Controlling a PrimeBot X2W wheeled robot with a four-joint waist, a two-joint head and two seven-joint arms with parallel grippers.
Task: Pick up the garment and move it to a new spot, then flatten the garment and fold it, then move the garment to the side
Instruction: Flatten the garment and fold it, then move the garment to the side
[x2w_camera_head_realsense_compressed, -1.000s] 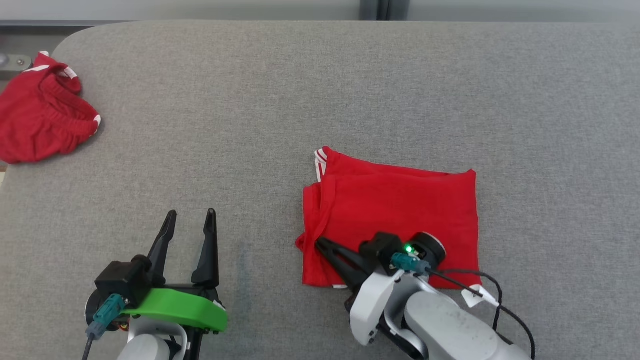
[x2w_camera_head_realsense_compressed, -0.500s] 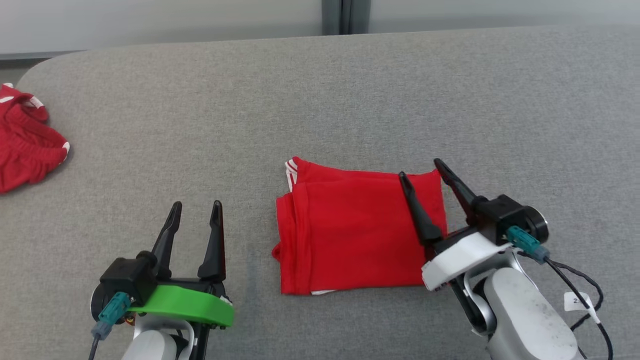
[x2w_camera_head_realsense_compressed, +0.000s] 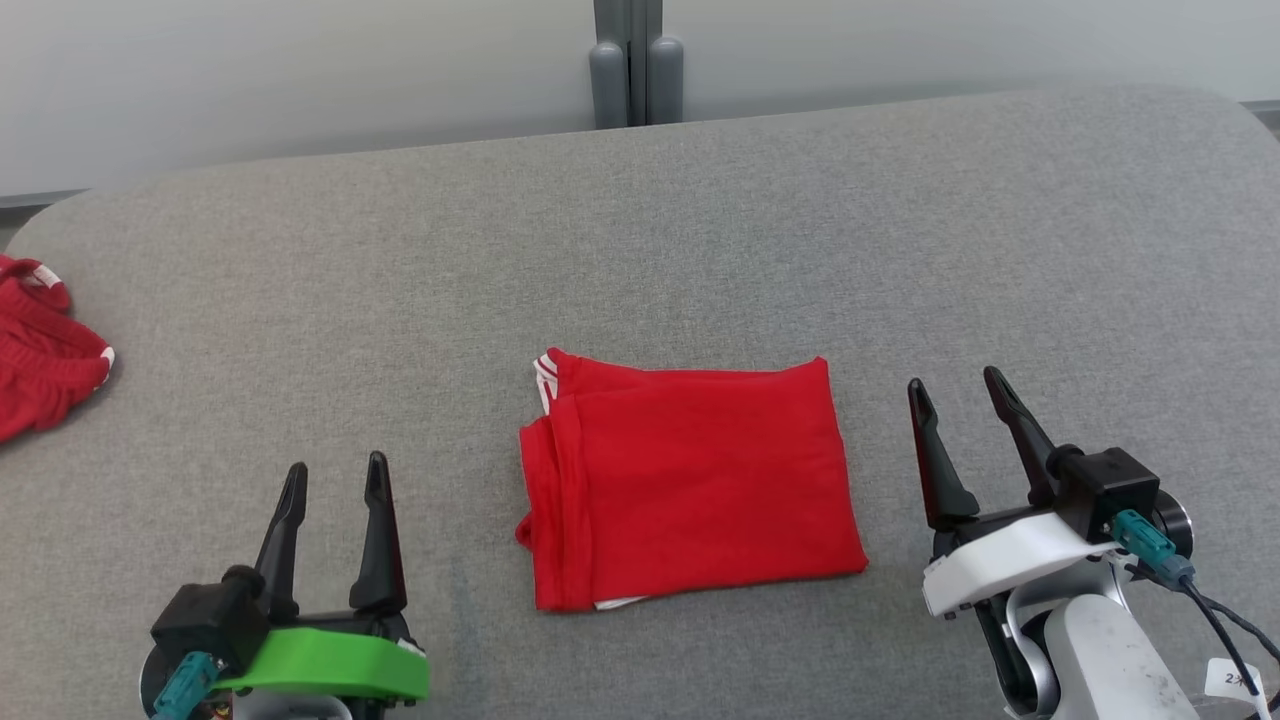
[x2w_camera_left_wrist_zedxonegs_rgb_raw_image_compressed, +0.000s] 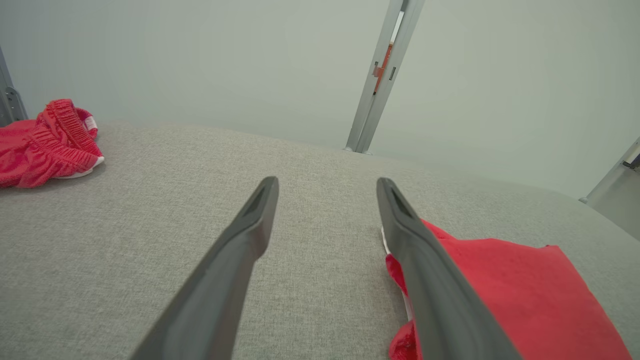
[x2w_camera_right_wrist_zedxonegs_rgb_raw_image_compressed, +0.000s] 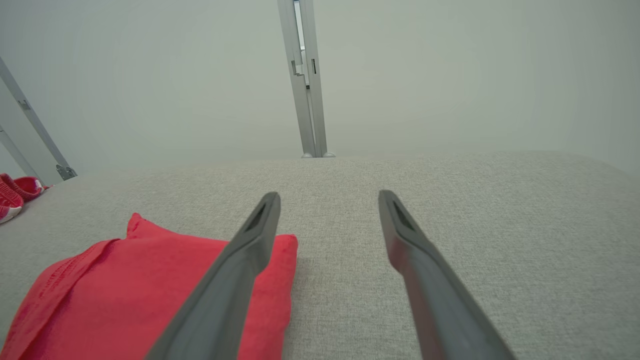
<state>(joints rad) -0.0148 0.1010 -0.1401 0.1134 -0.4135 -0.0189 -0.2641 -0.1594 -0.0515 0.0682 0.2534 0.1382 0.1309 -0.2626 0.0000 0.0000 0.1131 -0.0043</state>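
Note:
The red garment (x2w_camera_head_realsense_compressed: 690, 480) lies folded into a flat rectangle on the grey table (x2w_camera_head_realsense_compressed: 640, 250), a white-striped trim showing at its far left corner. It also appears low right in the left wrist view (x2w_camera_left_wrist_zedxonegs_rgb_raw_image_compressed: 515, 290) and low left in the right wrist view (x2w_camera_right_wrist_zedxonegs_rgb_raw_image_compressed: 135, 290). My left gripper (x2w_camera_head_realsense_compressed: 335, 475) stands open at the lower left, apart from the garment, nothing between its fingers. My right gripper (x2w_camera_head_realsense_compressed: 960, 390) stands open just right of the garment, clear of it and empty.
A second red piece of clothing (x2w_camera_head_realsense_compressed: 45, 350) lies crumpled at the table's far left edge, also in the left wrist view (x2w_camera_left_wrist_zedxonegs_rgb_raw_image_compressed: 45, 145). A grey post (x2w_camera_head_realsense_compressed: 635, 75) stands behind the table's far edge against a pale wall.
My right gripper opened, let go of the garment's near left part and swung across to its right side. The head camera tilted and shifted, so the whole picture moved.

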